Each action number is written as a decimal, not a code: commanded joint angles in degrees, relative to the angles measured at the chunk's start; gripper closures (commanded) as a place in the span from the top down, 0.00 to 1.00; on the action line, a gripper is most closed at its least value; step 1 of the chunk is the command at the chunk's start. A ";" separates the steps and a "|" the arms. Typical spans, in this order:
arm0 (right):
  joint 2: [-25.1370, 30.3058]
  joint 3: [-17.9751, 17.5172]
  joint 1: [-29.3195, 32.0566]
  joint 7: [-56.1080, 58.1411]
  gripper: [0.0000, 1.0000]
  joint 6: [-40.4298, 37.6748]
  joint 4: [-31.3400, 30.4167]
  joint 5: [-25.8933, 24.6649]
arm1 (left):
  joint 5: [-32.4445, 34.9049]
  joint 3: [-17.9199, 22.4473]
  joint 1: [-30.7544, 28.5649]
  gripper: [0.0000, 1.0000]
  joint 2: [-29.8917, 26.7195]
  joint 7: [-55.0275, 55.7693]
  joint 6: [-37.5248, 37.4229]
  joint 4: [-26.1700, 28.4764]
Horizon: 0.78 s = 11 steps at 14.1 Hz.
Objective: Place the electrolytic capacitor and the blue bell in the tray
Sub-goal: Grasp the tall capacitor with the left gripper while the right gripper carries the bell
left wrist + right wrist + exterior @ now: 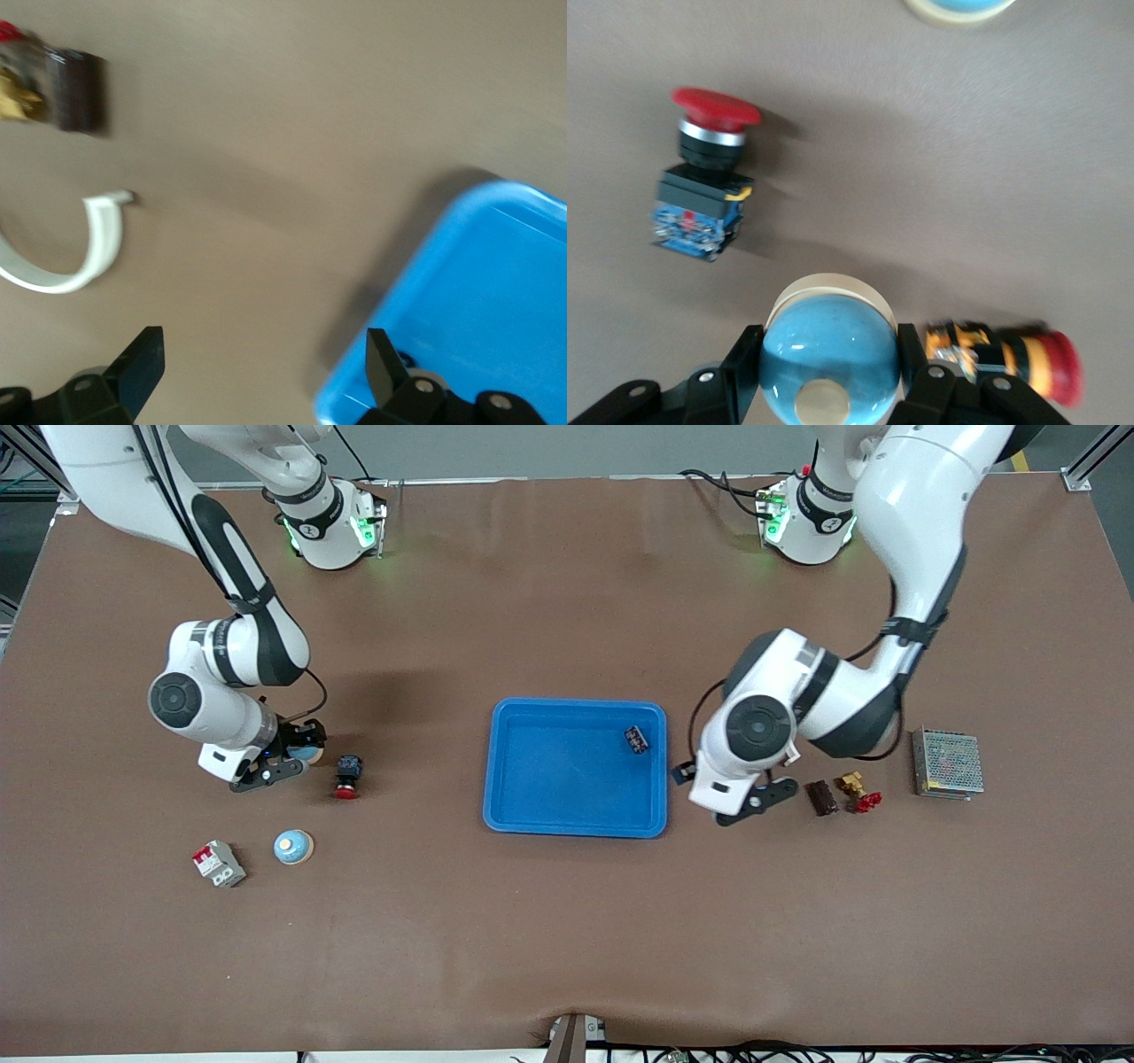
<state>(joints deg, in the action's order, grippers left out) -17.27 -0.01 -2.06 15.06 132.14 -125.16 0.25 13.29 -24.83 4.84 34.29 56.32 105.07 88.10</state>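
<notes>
Right wrist view: right pincer (829,372) clamped around blue bell (829,347); left pincer (266,367) apart.

a wide table (567,921) fills nearly the whole front view, covered by a matte brown sheet with faint creases and soft shadows. the light is even and comes from above. along the top edge runs a pale grey wall or floor strip (549,447), with metal frame posts (1085,460) at the corners. at the bottom edge a bundle of black cables (797,1052) lies along a white strip, and a small notch in the sheet shows a metal bracket (571,1038).
</notes>
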 commanded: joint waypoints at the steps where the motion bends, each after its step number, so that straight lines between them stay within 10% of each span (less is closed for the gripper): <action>1: 2.68 -0.16 -0.14 -1.95 0.49 -12.29 7.87 2.12 | 3.56 -0.13 -3.94 1.00 -0.98 -3.65 -0.57 2.86; 11: 1.89 -0.25 -14.71 -34.18 0.46 -23.68 24.69 4.05 | 14.47 -0.22 -14.76 0.91 0.51 -4.28 11.45 13.40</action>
<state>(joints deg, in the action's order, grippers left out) -14.18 -0.71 -13.24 -12.48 109.40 -103.50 2.76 25.04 -24.52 -7.76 35.35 51.81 112.40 97.79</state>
